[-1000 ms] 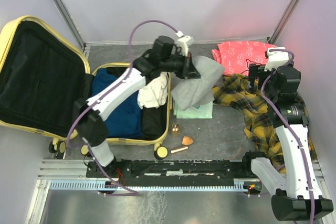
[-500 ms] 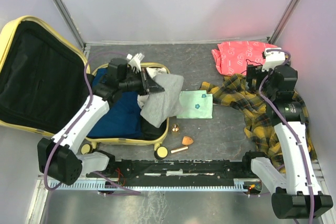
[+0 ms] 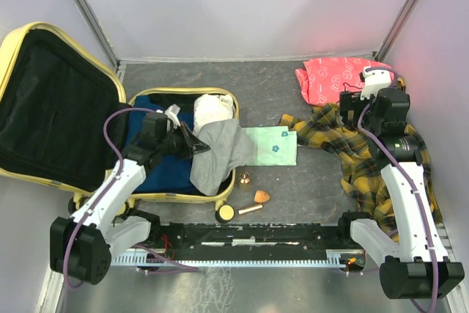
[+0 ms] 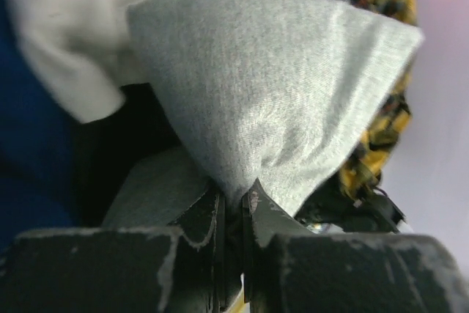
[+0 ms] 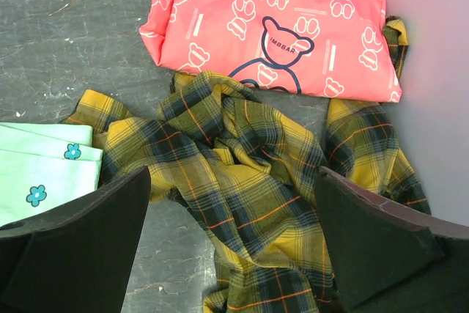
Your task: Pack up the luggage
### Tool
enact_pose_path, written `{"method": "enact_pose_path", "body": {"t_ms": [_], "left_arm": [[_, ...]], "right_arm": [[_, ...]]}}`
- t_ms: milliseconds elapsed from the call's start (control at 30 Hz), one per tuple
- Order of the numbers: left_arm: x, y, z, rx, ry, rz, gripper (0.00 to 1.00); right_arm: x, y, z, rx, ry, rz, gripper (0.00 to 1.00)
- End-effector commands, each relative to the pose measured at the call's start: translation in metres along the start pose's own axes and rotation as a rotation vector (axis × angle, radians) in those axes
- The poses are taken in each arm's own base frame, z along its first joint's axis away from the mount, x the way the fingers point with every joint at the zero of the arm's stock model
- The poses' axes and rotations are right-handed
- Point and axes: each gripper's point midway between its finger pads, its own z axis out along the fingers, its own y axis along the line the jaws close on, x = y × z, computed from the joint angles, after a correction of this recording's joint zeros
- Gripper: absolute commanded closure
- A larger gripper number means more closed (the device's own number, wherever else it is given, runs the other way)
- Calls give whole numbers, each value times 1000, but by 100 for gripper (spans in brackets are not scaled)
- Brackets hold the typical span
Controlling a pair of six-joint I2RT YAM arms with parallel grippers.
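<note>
Half the grey garment point(image 3: 220, 153) hung over the luggage point(image 3: 51, 108) rim, clamped in the left jaws.
Luggage lay open at the desk's point(image 3: 293, 93) left, its bay beneath that nearer arm; the cloth's long axis crossed the right rim; room showed atop the blue clothes point(image 3: 165, 174); right jaws, spread and empty, hovered well apart over the plaid shirt point(image 5: 242, 152).

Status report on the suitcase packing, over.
Left gripper shut on grey garment, jaws over the open luggage. Right gripper open, hovering above plaid shirt. Garment drapes across the luggage rim, part outside.
</note>
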Motion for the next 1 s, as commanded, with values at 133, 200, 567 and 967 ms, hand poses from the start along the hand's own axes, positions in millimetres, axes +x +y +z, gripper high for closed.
{"method": "enact_pose_path", "body": {"t_ms": [133, 200, 567, 967], "left_arm": [[7, 77, -3, -282, -91, 16, 97], [11, 83, 1, -284, -86, 14, 97], [17, 107, 12, -423, -103, 151, 97], [-1, 102, 19, -634, -136, 563, 95]], "right_arm": [[-22, 2, -4, -25, -57, -6, 1], [-21, 3, -3, -30, -56, -5, 1], [-19, 4, 1, -37, -54, 0, 1], [-18, 7, 4, -49, -51, 0, 1]]}}
